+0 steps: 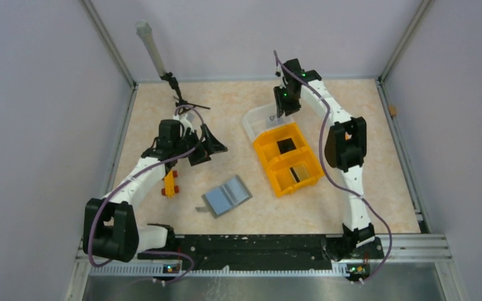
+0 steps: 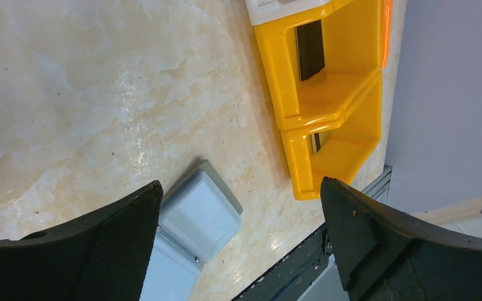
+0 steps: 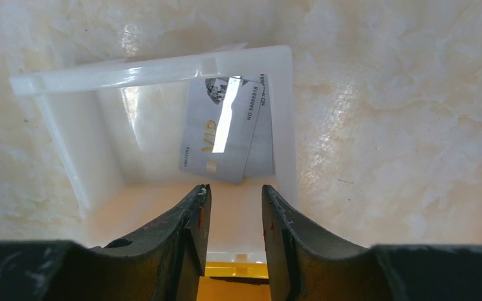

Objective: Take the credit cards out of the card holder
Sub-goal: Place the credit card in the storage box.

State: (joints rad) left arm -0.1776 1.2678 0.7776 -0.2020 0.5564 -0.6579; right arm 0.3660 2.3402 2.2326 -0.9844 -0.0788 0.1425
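Grey card holder (image 1: 227, 195) lying open flat, silver credit cards (image 3: 221, 128) overlapping inside clear tray (image 3: 132, 72)

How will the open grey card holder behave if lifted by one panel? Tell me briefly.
The card holder lies opened flat as two hinged panels, so the free panel would probably fold or droop. It looks thin, so likely light, and its low edges may be hard to pinch off the smooth table.

left fingers (image 2: 94, 251) spread wide | card holder (image 2: 201, 216) flat on the table | orange bin (image 2: 276, 69) beside, dark card (image 2: 310, 49) inside
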